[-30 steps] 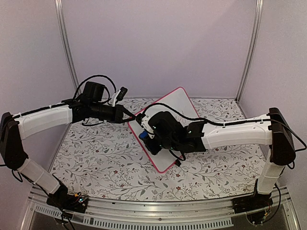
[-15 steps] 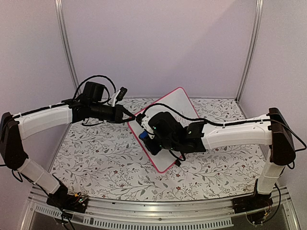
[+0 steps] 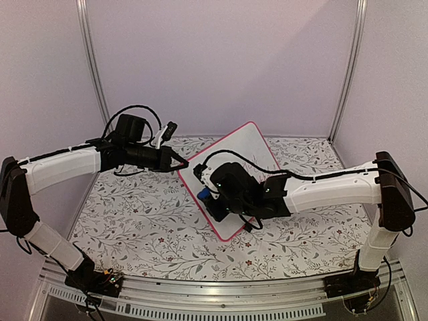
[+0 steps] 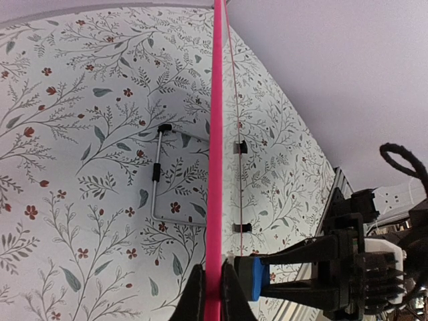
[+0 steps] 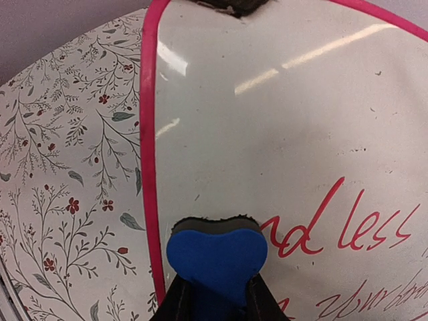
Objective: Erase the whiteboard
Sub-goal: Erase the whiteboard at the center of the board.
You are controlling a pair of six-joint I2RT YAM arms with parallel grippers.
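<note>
The whiteboard [image 3: 249, 150] has a pink-red frame and stands tilted, held up off the table. My left gripper [image 3: 179, 162] is shut on its left frame edge; in the left wrist view the jaws [image 4: 212, 294] pinch the pink frame [image 4: 215, 134]. My right gripper [image 3: 206, 194] is shut on a blue eraser [image 3: 202, 193] and presses it flat on the board face near the left frame. In the right wrist view the eraser [image 5: 217, 257] sits just left of red handwriting [image 5: 348, 224] on the board [image 5: 281, 107]. The right gripper [image 5: 215, 297] is below it.
The table has a floral cloth [image 3: 134, 214]. A bent metal wire stand [image 4: 157, 180] lies on it behind the board. Two black clips [image 4: 241, 146] show at the board's far edge. Grey walls and metal posts [image 3: 93, 73] close in the back and sides.
My right gripper has slid the eraser a little down and right along the board, beside its left frame. The left arm and the board have stayed put.
</note>
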